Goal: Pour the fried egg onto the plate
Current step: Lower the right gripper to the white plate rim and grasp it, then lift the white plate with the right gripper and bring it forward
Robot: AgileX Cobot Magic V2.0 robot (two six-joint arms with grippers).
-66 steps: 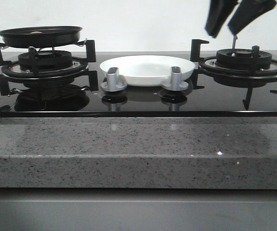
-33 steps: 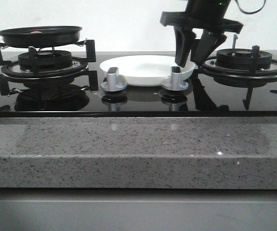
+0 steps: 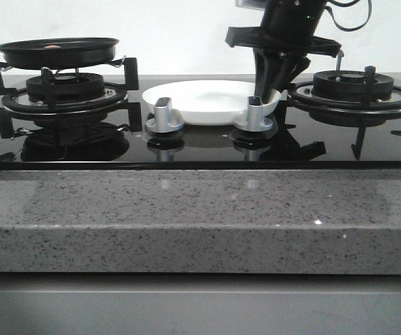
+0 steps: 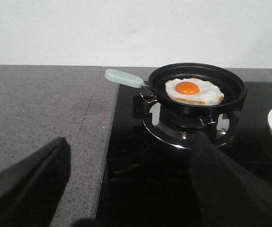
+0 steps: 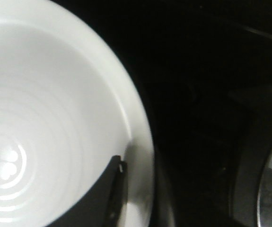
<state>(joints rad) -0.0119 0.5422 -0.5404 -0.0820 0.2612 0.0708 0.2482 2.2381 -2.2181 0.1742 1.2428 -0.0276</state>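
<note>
The right gripper [image 3: 273, 89] straddled the plate [image 3: 207, 98] rim, fingers [image 5: 117, 189] apart, apparently to grip and steady it, while the left gripper [image 4: 126, 189], fingers spread and empty, faced the fried egg [image 4: 194, 91] lying ahead in the pan [image 4: 197, 87].

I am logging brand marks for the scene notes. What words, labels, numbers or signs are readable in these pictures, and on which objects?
None can be read.
Round glossy white plate: plain, no print.
Black frying pan with pale green handle: no visible marking.
Two silver stove knobs: no legible symbols.
Black glass hob: no text seen.
</note>
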